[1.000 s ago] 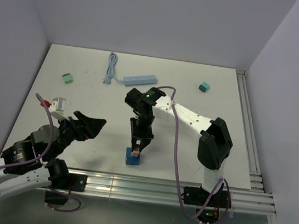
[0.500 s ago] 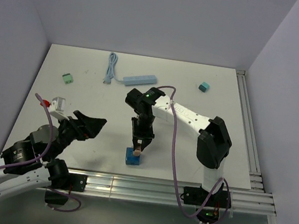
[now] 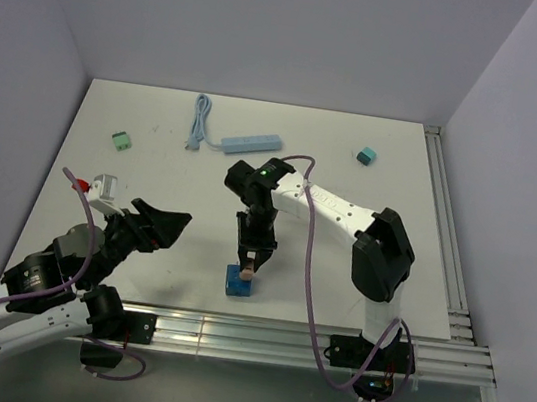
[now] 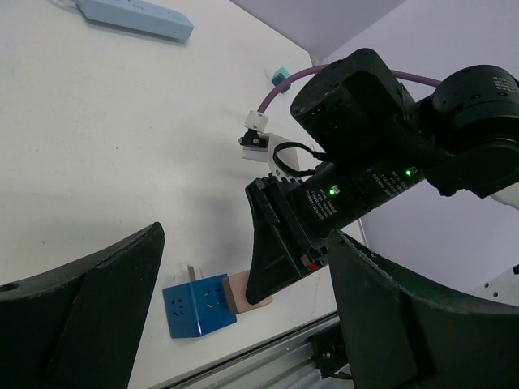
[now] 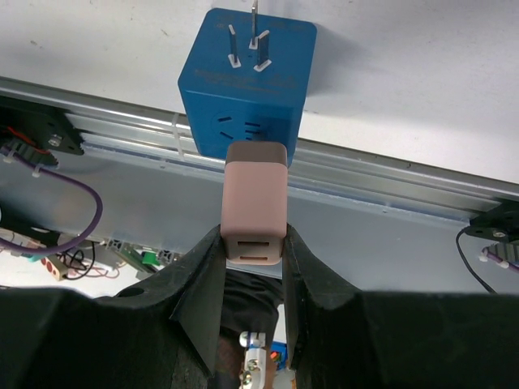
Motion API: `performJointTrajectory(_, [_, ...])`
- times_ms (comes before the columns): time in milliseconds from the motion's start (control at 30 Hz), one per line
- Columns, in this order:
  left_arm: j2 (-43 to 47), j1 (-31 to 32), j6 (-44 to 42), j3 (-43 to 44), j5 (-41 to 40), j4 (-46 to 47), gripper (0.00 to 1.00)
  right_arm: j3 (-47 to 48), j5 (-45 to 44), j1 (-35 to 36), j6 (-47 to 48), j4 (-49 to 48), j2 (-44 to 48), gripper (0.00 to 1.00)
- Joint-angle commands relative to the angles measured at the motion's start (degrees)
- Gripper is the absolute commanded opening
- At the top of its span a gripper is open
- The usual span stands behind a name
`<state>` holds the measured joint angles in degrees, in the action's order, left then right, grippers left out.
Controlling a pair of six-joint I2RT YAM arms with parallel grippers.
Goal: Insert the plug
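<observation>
A pink plug sits between the fingers of my right gripper, which is shut on it. Its front end meets the face of a blue socket cube lying near the table's front edge. The cube's own metal prongs point away from the gripper. From above, the plug rests at the top of the blue cube, under my right gripper. The left wrist view shows the plug against the cube. My left gripper stands open to the left, holding nothing.
A light blue power strip with its cable lies at the back. A green block sits at the left, a teal block at the back right. An aluminium rail runs along the table's front edge.
The right gripper has shifted very slightly down toward the cube with the plug. The left arm has not moved.
</observation>
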<state>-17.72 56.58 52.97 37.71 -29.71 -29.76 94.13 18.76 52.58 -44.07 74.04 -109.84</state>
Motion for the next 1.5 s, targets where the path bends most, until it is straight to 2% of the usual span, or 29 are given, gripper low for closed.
performJointTrajectory(0, [0.4, 0.1, -1.5, 0.3, 1.1, 2.3, 0.87, -0.3, -0.7, -0.3, -0.7, -0.6, -0.5, 0.00])
performJointTrajectory(933, [0.4, 0.1, -1.7, -0.2, 1.9, 2.8, 0.88, 2.3, -3.5, 0.3, -0.6, -1.5, -3.5, 0.00])
performJointTrajectory(1300, [0.5, 0.2, -1.6, 0.0, 2.1, 2.8, 0.88, 6.1, -11.4, 2.9, -0.7, 4.3, -7.6, 0.00])
performJointTrajectory(1467, [0.8, 0.1, -1.7, -0.1, 2.2, 2.9, 0.87, 5.5, -12.4, 4.4, -2.2, 4.3, -8.7, 0.00])
